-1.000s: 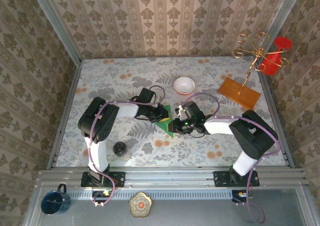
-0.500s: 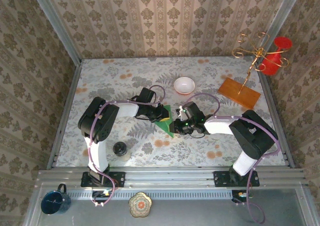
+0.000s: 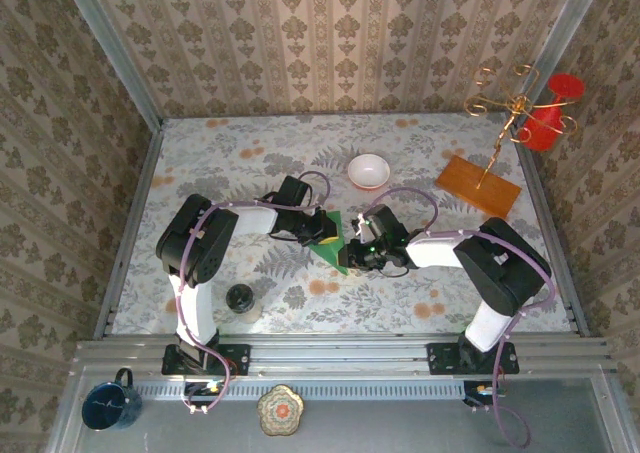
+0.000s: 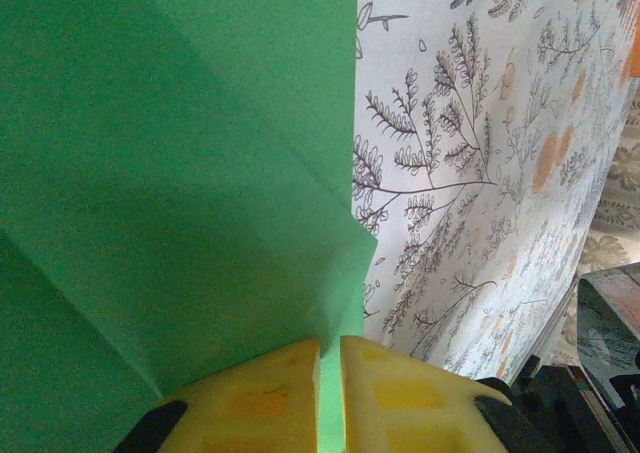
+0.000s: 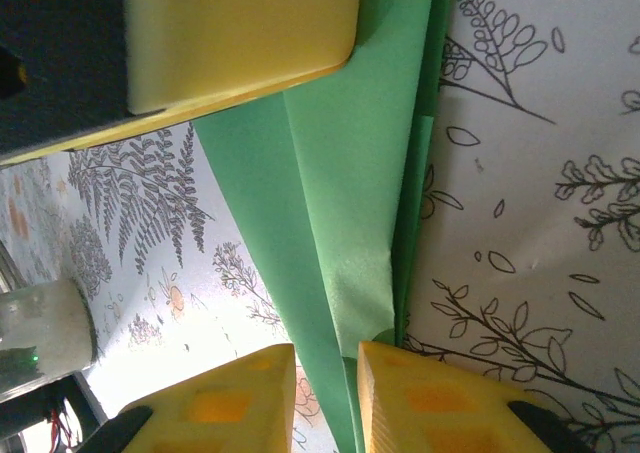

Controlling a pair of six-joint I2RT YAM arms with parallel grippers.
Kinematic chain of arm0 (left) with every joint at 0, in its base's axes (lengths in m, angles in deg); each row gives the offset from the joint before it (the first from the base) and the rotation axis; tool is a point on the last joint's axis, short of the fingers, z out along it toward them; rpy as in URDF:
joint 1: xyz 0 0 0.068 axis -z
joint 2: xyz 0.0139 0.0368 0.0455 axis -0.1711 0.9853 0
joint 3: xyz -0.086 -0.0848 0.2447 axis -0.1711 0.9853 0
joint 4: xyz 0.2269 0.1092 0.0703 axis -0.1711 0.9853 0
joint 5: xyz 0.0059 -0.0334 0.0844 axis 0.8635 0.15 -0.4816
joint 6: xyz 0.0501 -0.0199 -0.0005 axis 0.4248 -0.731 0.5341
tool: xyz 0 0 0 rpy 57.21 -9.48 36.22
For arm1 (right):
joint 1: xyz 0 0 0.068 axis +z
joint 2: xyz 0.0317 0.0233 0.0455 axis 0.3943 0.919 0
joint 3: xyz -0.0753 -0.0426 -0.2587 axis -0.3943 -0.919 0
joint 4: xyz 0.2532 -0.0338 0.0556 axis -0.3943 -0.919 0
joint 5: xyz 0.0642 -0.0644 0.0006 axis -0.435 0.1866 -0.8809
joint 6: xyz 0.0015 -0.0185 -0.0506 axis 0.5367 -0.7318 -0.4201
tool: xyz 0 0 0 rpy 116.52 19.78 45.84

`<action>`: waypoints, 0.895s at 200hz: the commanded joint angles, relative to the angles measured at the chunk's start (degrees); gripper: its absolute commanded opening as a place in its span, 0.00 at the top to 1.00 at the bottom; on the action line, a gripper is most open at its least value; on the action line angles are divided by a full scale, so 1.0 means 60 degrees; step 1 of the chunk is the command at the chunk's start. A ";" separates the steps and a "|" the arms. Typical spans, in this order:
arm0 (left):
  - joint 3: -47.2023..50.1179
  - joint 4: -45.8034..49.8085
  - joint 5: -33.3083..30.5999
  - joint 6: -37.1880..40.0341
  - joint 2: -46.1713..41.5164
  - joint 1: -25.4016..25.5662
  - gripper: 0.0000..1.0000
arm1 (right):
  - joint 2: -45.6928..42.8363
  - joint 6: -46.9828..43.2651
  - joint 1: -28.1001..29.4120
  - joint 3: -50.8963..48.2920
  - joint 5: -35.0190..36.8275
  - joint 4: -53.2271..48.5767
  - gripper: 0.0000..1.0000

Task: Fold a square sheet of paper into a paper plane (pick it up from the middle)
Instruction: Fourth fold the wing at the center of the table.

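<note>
The paper plane (image 4: 180,173) — light, limp, easily creased — has left hand (image 4: 331,361) and right hand (image 5: 326,365) at its folds.

bowl (image 3: 368,171) behind paper plane (image 3: 336,246), board (image 3: 478,185) far right

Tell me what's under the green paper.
Flowered tablecloth shows past the edges of the green paper; the patch directly beneath is covered, so anything there can't be seen.
</note>
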 commanded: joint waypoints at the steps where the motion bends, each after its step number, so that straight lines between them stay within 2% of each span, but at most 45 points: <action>1: -0.0270 0.0298 -0.0114 -0.0017 0.0270 -0.0005 0.85 | 0.0198 -0.0185 0.0021 0.0198 -0.0060 -0.0450 0.74; 58: -0.0401 0.1048 -0.0729 0.0111 0.0365 -0.0034 0.86 | 0.0058 -0.0312 -0.0004 0.0232 0.0089 -0.0993 0.75; 85: -0.0396 0.1038 -0.0718 -0.0004 0.0451 -0.0027 0.86 | -0.0820 -0.0005 -0.0088 0.0119 0.0055 -0.0584 0.72; 120: -0.0417 0.1110 -0.0805 -0.0107 0.0480 -0.0025 0.86 | -0.1864 0.0395 -0.0176 -0.0001 0.1026 -0.0739 0.69; 179: -0.0402 0.0994 -0.0747 -0.0243 0.0536 -0.0019 0.87 | -0.1290 0.0531 -0.0025 0.0317 0.0810 -0.0909 0.76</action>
